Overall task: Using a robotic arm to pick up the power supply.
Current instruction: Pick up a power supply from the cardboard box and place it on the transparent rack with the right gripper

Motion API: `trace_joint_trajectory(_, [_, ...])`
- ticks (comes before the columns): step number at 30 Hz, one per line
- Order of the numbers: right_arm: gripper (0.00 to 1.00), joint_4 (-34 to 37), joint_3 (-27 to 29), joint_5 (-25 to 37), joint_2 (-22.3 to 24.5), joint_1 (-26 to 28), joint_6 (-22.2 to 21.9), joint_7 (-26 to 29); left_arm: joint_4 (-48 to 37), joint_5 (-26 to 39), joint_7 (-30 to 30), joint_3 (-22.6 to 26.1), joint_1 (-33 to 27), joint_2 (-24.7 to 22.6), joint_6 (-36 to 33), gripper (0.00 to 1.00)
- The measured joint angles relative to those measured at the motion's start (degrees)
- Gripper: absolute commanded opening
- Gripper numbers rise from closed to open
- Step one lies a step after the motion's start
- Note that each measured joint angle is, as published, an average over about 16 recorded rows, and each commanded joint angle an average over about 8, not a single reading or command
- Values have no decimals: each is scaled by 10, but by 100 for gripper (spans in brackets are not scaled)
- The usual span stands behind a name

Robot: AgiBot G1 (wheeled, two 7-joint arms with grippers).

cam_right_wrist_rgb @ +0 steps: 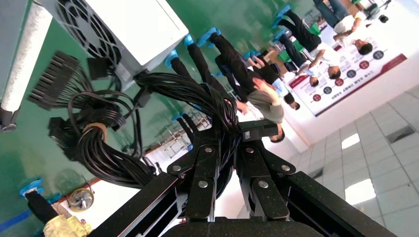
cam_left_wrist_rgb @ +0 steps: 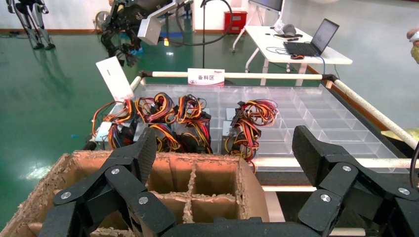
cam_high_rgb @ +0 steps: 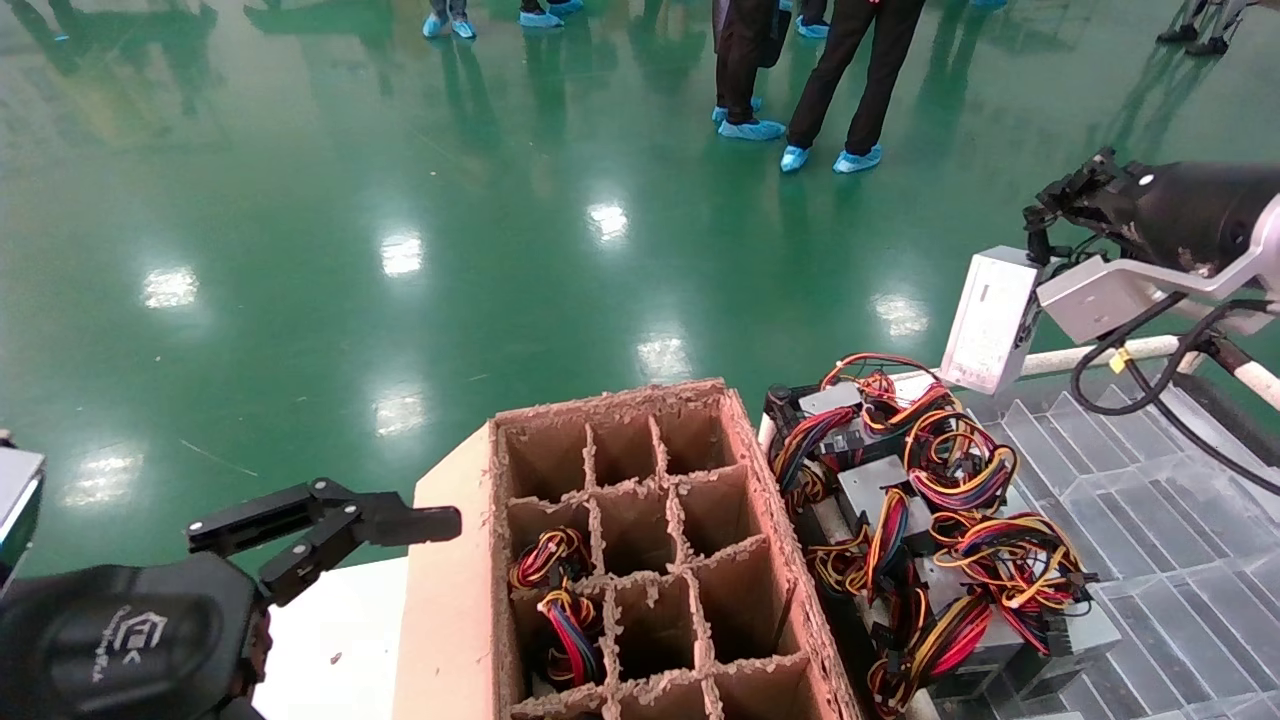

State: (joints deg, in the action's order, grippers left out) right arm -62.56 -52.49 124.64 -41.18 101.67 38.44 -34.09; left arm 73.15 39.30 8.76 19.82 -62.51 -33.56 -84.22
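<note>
Right wrist view puts the power supply [cam_right_wrist_rgb: 118, 29] at the upper left, hanging in the air by its black cable bundle [cam_right_wrist_rgb: 192, 94], fan grille showing. The right gripper [cam_right_wrist_rgb: 228, 129] is pinched tight on that bundle. From the head, the box dangles above the far corner of the clear tray [cam_high_rgb: 1180, 560], beyond the wired units [cam_high_rgb: 920, 540]. The left gripper [cam_high_rgb: 420, 522] hovers spread wide beside the cardboard crate [cam_high_rgb: 640, 560].

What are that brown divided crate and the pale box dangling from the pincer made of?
The divided crate looks like matte brown cardboard or pulp: its cut edges are fuzzy and ragged. The power supply seems light-grey painted sheet metal, with flat faces and a punched fan grille; the right pincer grips its black cable bundle.
</note>
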Motion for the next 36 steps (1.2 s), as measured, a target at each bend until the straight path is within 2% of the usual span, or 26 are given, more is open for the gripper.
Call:
trace_joint_trajectory(12, [0,16,3,-30,16,-22,-54,-38,0,0,0,0,0,0,0,100])
trace_joint_trajectory(36, [0,52,-15,-98,-2,-76,-101,-102,0,0,0,0,0,0,0,100])
